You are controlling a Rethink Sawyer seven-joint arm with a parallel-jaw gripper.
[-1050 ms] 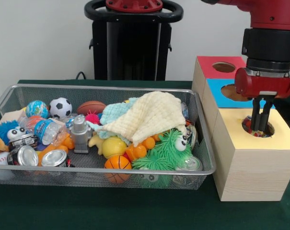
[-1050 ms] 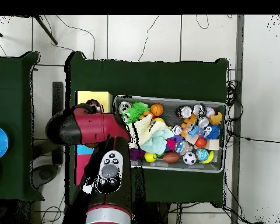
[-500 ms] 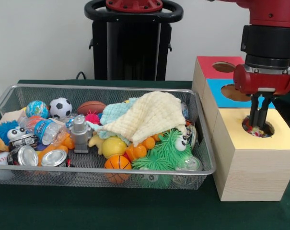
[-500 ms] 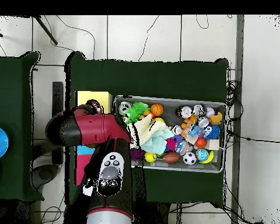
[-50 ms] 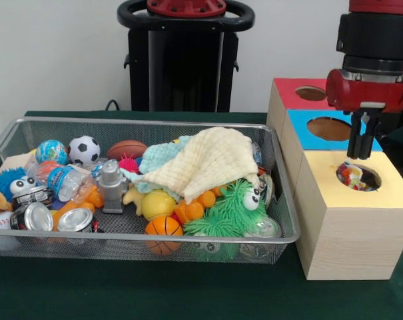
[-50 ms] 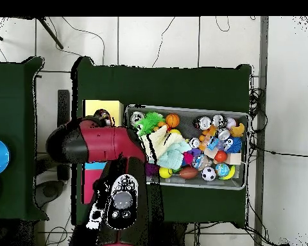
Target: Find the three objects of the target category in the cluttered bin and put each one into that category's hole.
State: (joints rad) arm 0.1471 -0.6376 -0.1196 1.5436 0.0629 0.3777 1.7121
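Note:
My gripper (image 5: 359, 155) hangs just above the round hole (image 5: 358, 176) in the yellow-topped wooden box (image 5: 388, 193), at the right of the front view. Its fingers are closed with nothing between them. A small multicoloured object lies inside that hole. The wire mesh bin (image 5: 154, 122) to the left holds balls: a soccer ball (image 5: 84, 149), a brown football (image 5: 126, 149), a globe ball (image 5: 51, 151) and an orange basketball (image 5: 163, 230). In the overhead view the red arm (image 6: 95, 144) covers the boxes and hides the gripper.
A cream cloth (image 5: 208, 160) drapes over the bin's middle, next to a green fuzzy toy (image 5: 238, 207), cans (image 5: 74, 220), a plastic bottle (image 5: 61, 180) and a silver figure (image 5: 111, 183). Behind the yellow box stand a blue box (image 5: 301, 127) and a red box (image 5: 288, 90), each with a hole.
The gripper has risen out of the yellow box's hole, where its fingers reached in a second ago. The multicoloured object stays in the hole. The bin's contents have not moved.

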